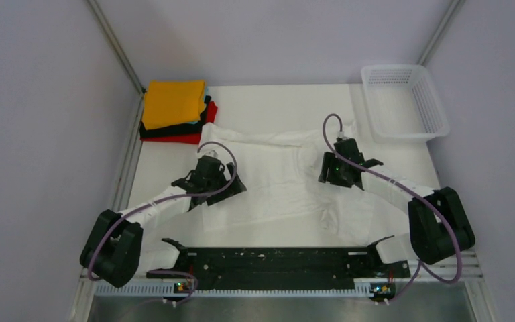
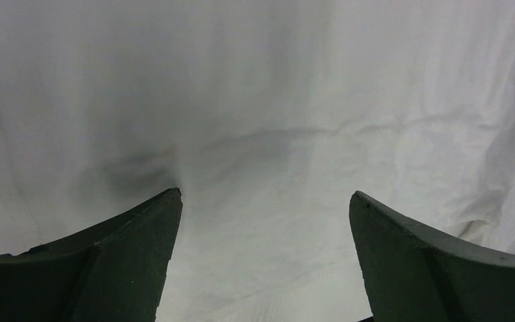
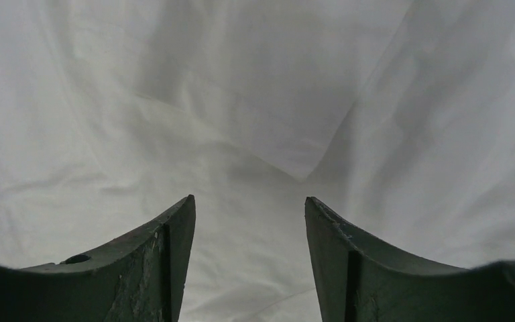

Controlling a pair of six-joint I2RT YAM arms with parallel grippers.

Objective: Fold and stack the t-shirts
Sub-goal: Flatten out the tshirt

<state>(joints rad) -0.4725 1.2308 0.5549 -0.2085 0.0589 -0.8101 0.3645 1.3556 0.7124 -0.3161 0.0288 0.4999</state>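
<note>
A wrinkled white t-shirt [image 1: 275, 178] lies spread across the middle of the table. It fills the left wrist view [image 2: 275, 121] and the right wrist view [image 3: 255, 100]. My left gripper [image 1: 216, 176] is open over the shirt's left part, its jaws wide apart and empty [image 2: 266, 198]. My right gripper [image 1: 338, 168] is open over the shirt's right part, nothing between its jaws [image 3: 249, 201]. A stack of folded t-shirts [image 1: 174, 111] sits at the back left, orange on top, with teal, black and red below.
A white plastic lattice basket [image 1: 404, 100] stands at the back right corner. A black rail [image 1: 268, 261] runs along the near edge between the arm bases. Grey walls close in the left, back and right sides.
</note>
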